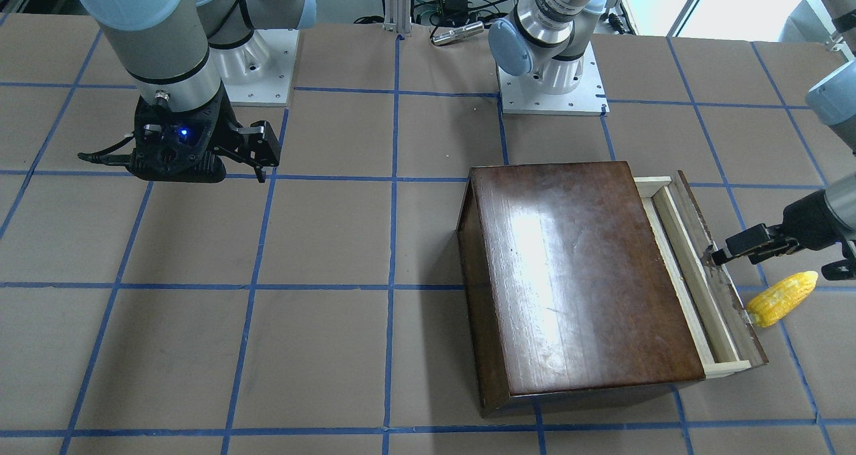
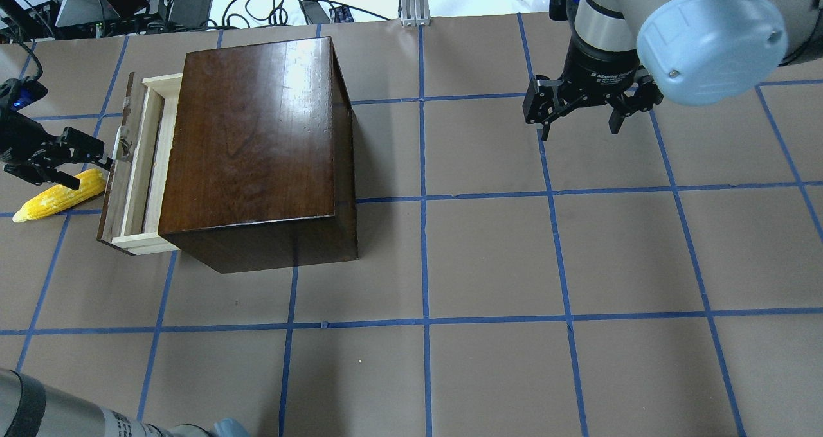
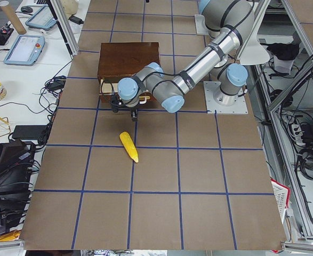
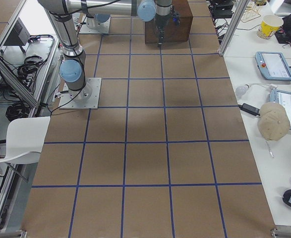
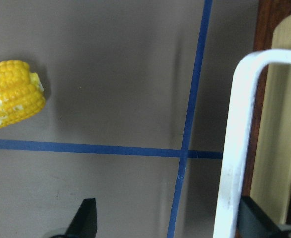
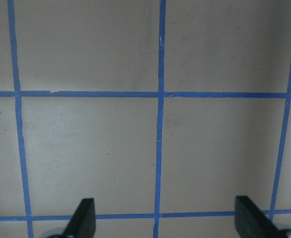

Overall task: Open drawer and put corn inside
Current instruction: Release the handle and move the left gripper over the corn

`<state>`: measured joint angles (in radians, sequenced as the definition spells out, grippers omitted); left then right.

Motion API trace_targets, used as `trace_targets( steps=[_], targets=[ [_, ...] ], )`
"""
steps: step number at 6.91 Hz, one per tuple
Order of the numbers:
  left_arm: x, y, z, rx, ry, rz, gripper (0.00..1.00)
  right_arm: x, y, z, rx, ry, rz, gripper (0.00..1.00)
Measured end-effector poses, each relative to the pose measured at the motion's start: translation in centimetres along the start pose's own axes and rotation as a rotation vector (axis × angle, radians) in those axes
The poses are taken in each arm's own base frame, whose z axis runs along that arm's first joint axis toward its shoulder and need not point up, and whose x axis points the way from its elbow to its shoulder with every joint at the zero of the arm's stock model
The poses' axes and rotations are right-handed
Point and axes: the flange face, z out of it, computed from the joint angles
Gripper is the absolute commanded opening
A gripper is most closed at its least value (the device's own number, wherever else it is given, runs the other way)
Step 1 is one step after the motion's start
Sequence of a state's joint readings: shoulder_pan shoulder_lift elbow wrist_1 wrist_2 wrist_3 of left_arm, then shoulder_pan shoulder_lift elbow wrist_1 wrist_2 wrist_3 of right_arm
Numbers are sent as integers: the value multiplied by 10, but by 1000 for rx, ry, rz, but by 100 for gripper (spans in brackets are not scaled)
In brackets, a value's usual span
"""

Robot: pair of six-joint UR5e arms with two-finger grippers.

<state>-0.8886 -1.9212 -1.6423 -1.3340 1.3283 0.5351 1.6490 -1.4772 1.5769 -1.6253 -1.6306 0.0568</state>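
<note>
The dark-brown wooden box (image 2: pixel 257 141) stands at the table's left. Its drawer (image 2: pixel 138 167) is pulled out partway and shows pale wood behind a worn dark front panel (image 1: pixel 719 267). A white bent handle (image 5: pixel 237 148) sits on that panel. My left gripper (image 2: pixel 92 170) is open just outside the panel. In the left wrist view (image 5: pixel 170 218) the handle stands between its fingers, close to the right one. The yellow corn (image 2: pixel 58 196) lies on the table beside the drawer front, and it also shows in the left wrist view (image 5: pixel 11 94). My right gripper (image 2: pixel 578 125) is open and empty, hovering far to the right.
The table is brown paper with a blue tape grid (image 2: pixel 424 199). Cables and electronics (image 2: pixel 128 0) lie along its far edge. The arm bases (image 1: pixel 552 87) stand on white plates at the robot's side. The corn (image 1: pixel 782 299) is near the table's left end.
</note>
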Motion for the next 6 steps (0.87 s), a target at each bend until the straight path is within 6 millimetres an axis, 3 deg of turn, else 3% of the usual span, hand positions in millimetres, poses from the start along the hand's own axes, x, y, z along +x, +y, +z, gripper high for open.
trace_targets(
  steps=[6],
  targets=[
    [-20, -8, -33, 14, -117, 73, 100, 0, 0, 0, 0, 0, 0, 100]
  ],
)
